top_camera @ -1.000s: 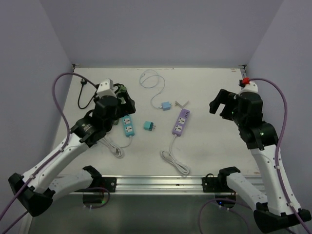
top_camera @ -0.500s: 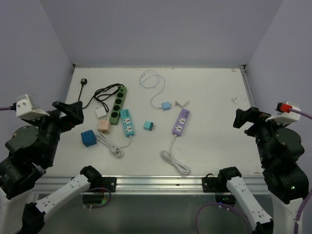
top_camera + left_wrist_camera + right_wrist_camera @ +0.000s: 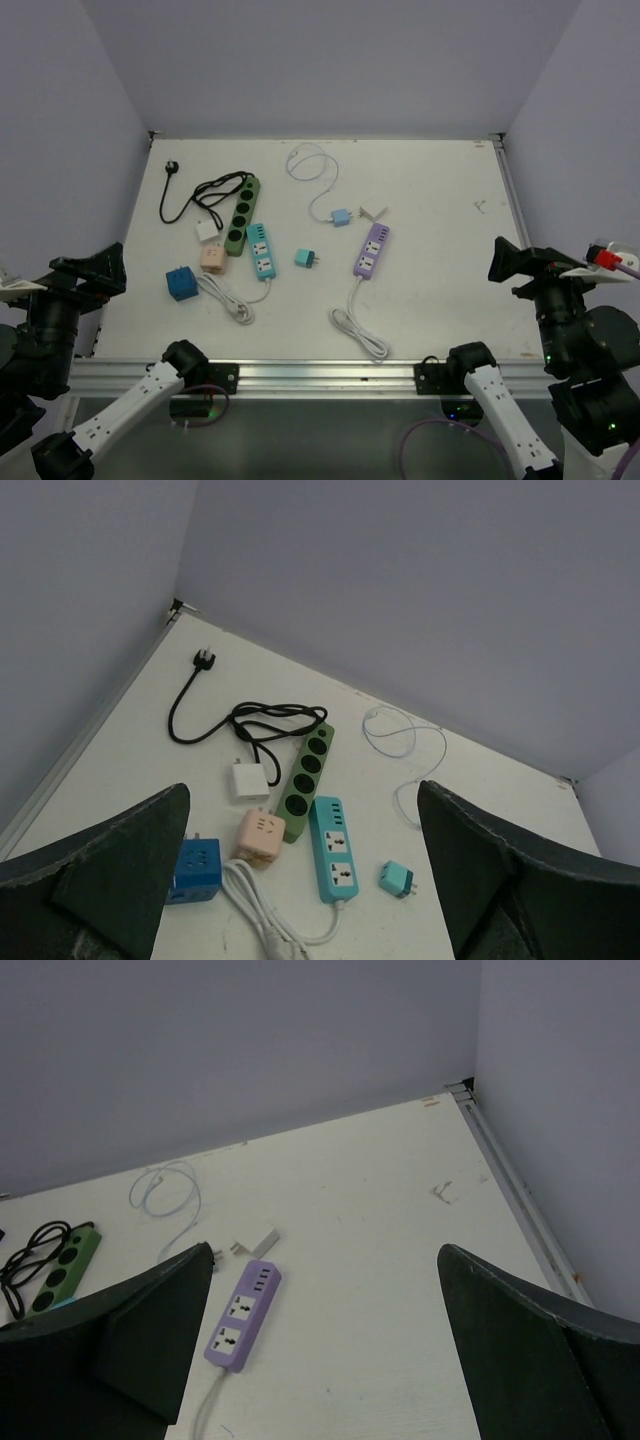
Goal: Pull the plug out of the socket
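From above, the small teal plastic plug (image 3: 307, 258) lies loose between the teal power strip (image 3: 262, 250) and the purple power strip (image 3: 370, 248). Left wrist: the left gripper (image 3: 302, 790) gapes wide, empty. Right wrist: so does the right gripper (image 3: 325, 1250), maybe because the job looks done.

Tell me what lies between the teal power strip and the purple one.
A small teal adapter lies loose between the teal power strip and the purple power strip, touching neither; the top view shows this clearly.
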You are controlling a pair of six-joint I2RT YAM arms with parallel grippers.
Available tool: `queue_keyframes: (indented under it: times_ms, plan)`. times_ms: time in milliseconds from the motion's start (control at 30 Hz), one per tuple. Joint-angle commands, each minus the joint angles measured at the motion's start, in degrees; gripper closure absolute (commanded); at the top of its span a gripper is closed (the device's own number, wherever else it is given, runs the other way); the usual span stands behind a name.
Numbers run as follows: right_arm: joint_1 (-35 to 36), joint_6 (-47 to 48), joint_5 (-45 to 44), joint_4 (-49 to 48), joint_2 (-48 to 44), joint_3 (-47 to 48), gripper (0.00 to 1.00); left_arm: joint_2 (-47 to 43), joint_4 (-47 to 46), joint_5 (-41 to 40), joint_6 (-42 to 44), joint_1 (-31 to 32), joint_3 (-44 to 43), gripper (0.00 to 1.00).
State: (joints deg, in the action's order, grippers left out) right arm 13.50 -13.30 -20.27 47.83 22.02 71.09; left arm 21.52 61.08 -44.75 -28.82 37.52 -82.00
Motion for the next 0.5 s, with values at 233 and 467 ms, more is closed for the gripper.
queue_keyframes:
  times_ms: [233, 467]
  plan:
    - [0.7, 1.5, 0.9, -2.8, -2.1, -0.7, 0.01, -1.7, 0.9, -3.9, 0.9, -0.2, -1.4, 0.00]
    - [1.0, 2.8, 3.0, -3.4, -2.2, -1.1, 0.01, -1.9, 0.6, -4.4, 0.3, -0.2, -1.4, 0.00]
